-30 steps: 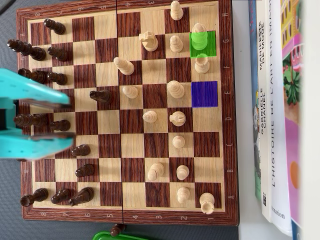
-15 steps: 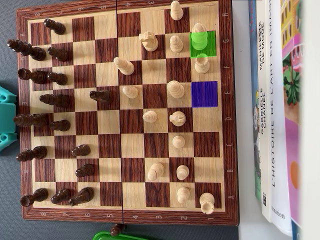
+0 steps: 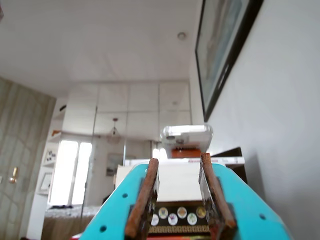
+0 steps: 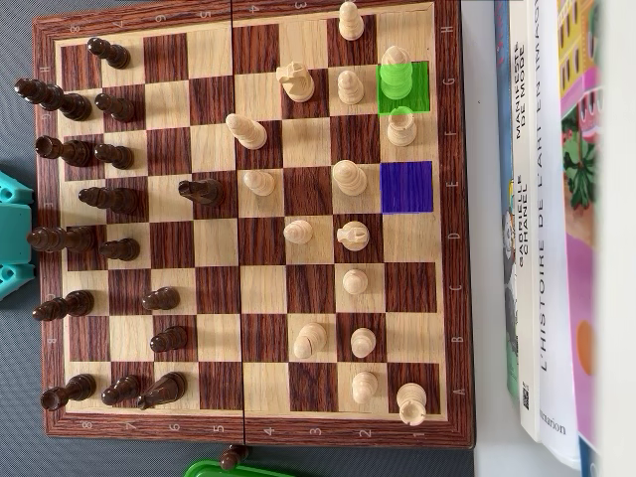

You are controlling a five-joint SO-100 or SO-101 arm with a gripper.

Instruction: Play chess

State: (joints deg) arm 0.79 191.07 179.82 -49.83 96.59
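Since a second ago, the teal gripper [image 4: 12,237] retreats off the chessboard [image 4: 248,429]'s left edge. Its jaws stand apart, empty; the green-marked piece [image 4: 396,74] waits untouched.

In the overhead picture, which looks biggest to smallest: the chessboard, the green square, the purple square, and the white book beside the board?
1. Chessboard, by far the largest.
2. White book, a tall narrow strip partly cut off by the frame.
3. Green square and purple square: these look alike, one board square each, so no ranking.

End effector [image 4: 12,235] off chessboard [image 4: 248,429], seemingly.
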